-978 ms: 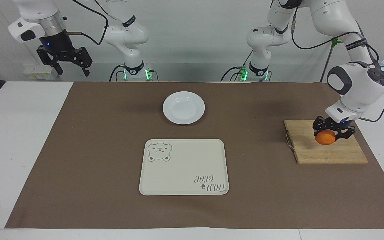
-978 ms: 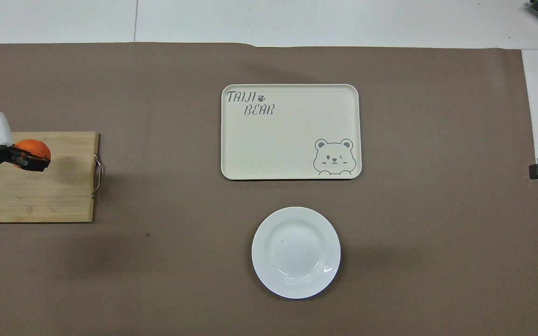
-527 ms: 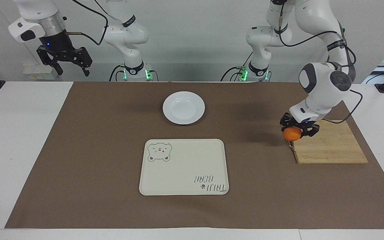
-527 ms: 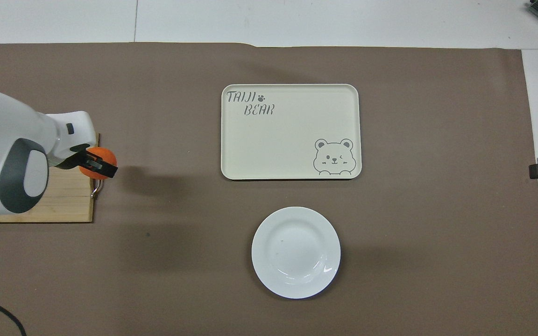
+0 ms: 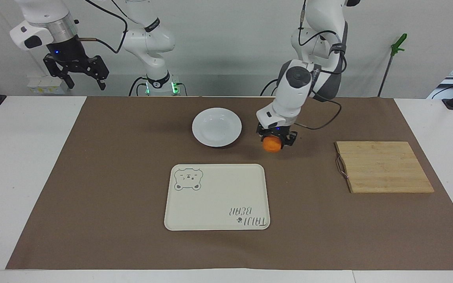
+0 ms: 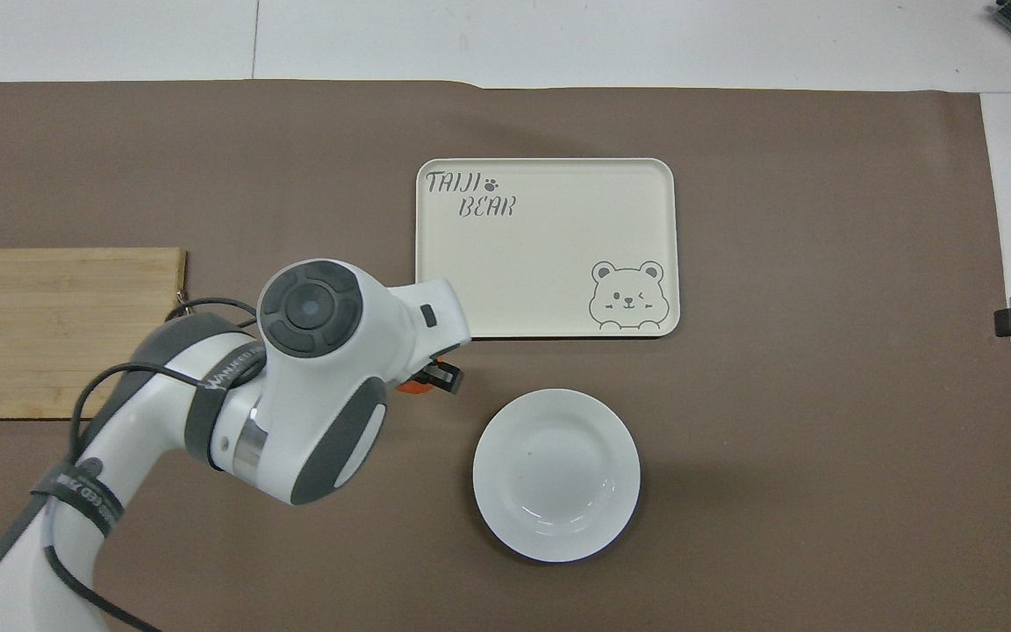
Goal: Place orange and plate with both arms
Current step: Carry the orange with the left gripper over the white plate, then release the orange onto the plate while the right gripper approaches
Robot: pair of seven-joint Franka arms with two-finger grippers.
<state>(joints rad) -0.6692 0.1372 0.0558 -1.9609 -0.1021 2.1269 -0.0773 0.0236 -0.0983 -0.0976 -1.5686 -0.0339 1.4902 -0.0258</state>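
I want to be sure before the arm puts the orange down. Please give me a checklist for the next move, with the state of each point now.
1. Grip: left gripper is shut on the orange, carried in the air. Ok.
2. Position: the orange hangs over the brown mat, beside the plate, not yet over it. Not ok.
3. Plate is bare, nothing lies in it. Ok.
4. Tray is bare too, farther from the robots than the plate. Ok.
5. Right gripper waits high at its own end, fingers open, out of the path. Ok.
6. Cutting board no longer has the arm over it. Ok.
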